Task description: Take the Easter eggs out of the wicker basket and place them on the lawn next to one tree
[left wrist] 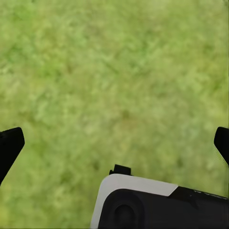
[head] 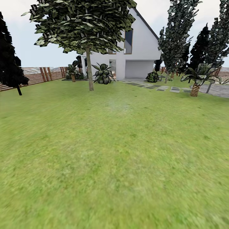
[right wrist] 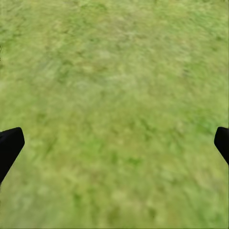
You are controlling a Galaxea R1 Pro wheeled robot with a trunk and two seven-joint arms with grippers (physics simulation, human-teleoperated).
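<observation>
The lawn [head: 114,152] spreads wide in the head view. A tree [head: 90,71] with a straight pale trunk and jagged speckled leaves stands far ahead, left of centre. The Easter eggs and the wicker basket are out of view. My left gripper [left wrist: 114,143] hangs open over bare grass, its black fingertips [left wrist: 10,145] far apart with nothing between them. My right gripper [right wrist: 114,143] is open over grass too, its fingertips [right wrist: 9,143] just as wide and nothing held.
A white house [head: 140,54] stands behind the tree, with a brown slatted fence [head: 41,74] at the left. A near-black tree [head: 9,63] marks the left edge. Stepping stones [head: 159,87], a small palm [head: 195,86] and grey paving [head: 219,90] lie at the right.
</observation>
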